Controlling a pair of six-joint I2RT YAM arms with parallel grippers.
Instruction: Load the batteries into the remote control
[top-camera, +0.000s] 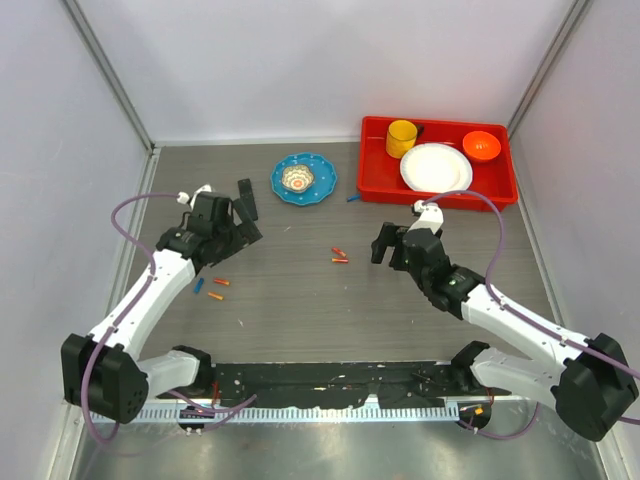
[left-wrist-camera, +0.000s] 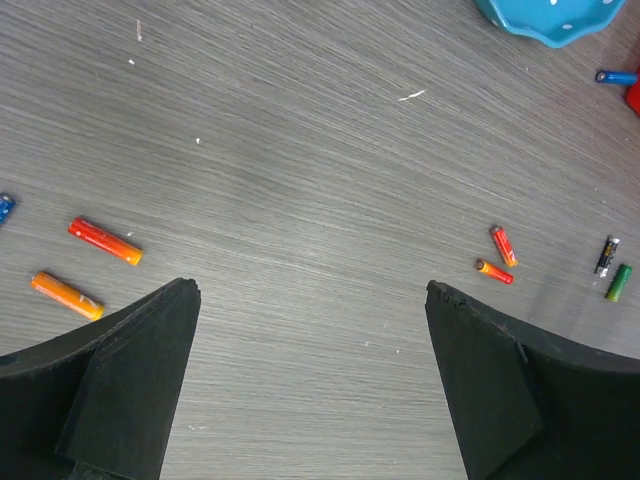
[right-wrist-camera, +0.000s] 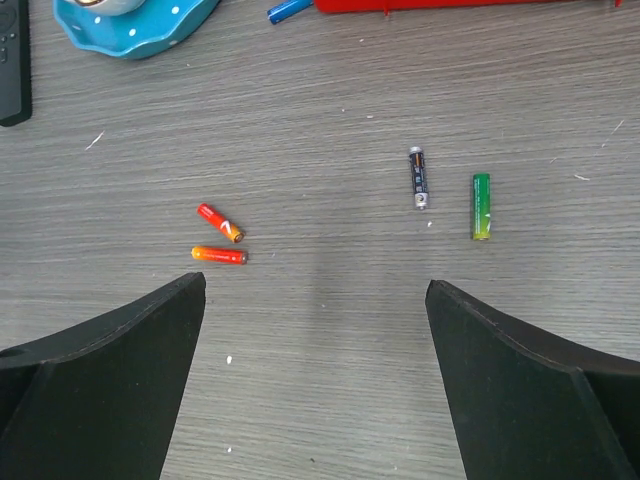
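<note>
the left claw hangs released over the grey worktop, jaws spread wide and gripping nothing. nearer the arm bases, two orange-red batteries lie side by side but apart, with a blue battery next to them. the black remote control rests flat on the worktop just left of a blue plate toward the far side, with no claw touching it. near mid-worktop, between the two arms, a second pair of orange-red batteries lies close together. the right claw hovers released as well, jaws wide, holding nothing. in its wrist view a dark battery and a green battery lie side by side, apart, on the bare worktop. at far right a red tray carries a yellow cup, a white plate and an orange bowl.
</note>
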